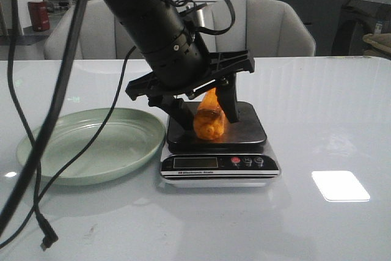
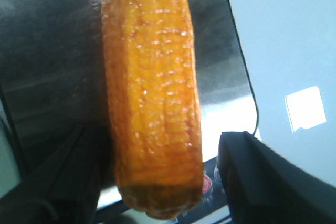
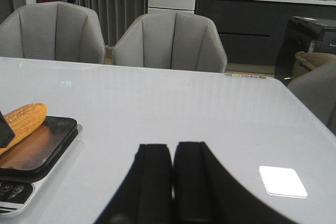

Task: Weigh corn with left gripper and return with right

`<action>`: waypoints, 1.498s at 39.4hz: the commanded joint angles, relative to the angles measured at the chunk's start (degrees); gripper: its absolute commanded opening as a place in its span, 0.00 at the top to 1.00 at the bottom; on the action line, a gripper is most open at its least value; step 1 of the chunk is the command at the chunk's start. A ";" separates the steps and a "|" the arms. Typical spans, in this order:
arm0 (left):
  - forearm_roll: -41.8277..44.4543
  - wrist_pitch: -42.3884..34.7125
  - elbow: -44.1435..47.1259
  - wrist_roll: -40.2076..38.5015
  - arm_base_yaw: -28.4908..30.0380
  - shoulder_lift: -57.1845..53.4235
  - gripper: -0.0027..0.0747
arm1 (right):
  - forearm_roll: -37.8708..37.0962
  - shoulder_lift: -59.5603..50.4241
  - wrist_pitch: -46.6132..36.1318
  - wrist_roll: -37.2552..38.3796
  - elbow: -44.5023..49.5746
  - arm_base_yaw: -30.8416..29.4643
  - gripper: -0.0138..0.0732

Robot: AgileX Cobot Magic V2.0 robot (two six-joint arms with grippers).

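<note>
1. Grey chairs (image 1: pixel 269 25) line the far side of a glossy white table (image 1: pixel 324 120), with a dark counter behind them.
2. On the table sits a scale (image 1: pixel 220 164), its black platform (image 1: pixel 250 128) above a silver base with a display and three small buttons.
3. Just left of the scale, a pale green plate (image 1: pixel 91 145) rests on the table, its rim close to the scale's edge.
4. The corn (image 1: pixel 209 117) lies on the platform, one blunt end toward the display; in the right wrist view its other end (image 3: pixel 23 119) is seen on the platform's far side.
5. The left gripper (image 1: pixel 201 99) reaches down over the scale, its fingers either side of the cob. The left wrist view shows one finger (image 2: pixel 268 177) standing apart from the corn (image 2: pixel 152 93), with platform visible between; the other finger (image 2: pixel 68 177) sits at the cob's side, and contact there cannot be told. The jaws are spread, not clamped.
6. The right gripper (image 3: pixel 173 182) hovers well above the table, close beside the scale, its two fingers pressed together around nothing.
7. Black cables (image 1: pixel 36 120) trail across the near left of the front view.
</note>
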 commanded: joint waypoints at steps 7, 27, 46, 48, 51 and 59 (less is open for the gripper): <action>1.79 3.67 0.83 1.10 -0.35 -8.78 0.33 | -0.41 -1.17 -5.04 -0.32 0.45 -0.24 0.66; 4.06 0.62 21.93 7.17 -0.68 -38.30 0.33 | -0.41 -1.17 -5.04 -0.32 0.45 -0.24 0.66; 7.91 -2.20 41.75 10.98 -0.68 -72.57 0.34 | -0.41 -1.12 -5.04 -0.32 0.45 -0.23 0.66; 7.91 -2.20 43.62 11.23 -0.68 -76.44 0.36 | -0.41 -1.12 -5.04 -0.32 0.45 -0.23 0.66; 7.91 -2.06 46.12 12.16 -0.68 -82.77 0.39 | -0.41 -1.12 -5.04 -0.32 0.45 -0.23 0.66; 7.91 -1.71 51.50 15.37 -0.68 -99.83 0.50 | -0.41 -1.12 -5.04 -0.32 0.45 -0.23 0.66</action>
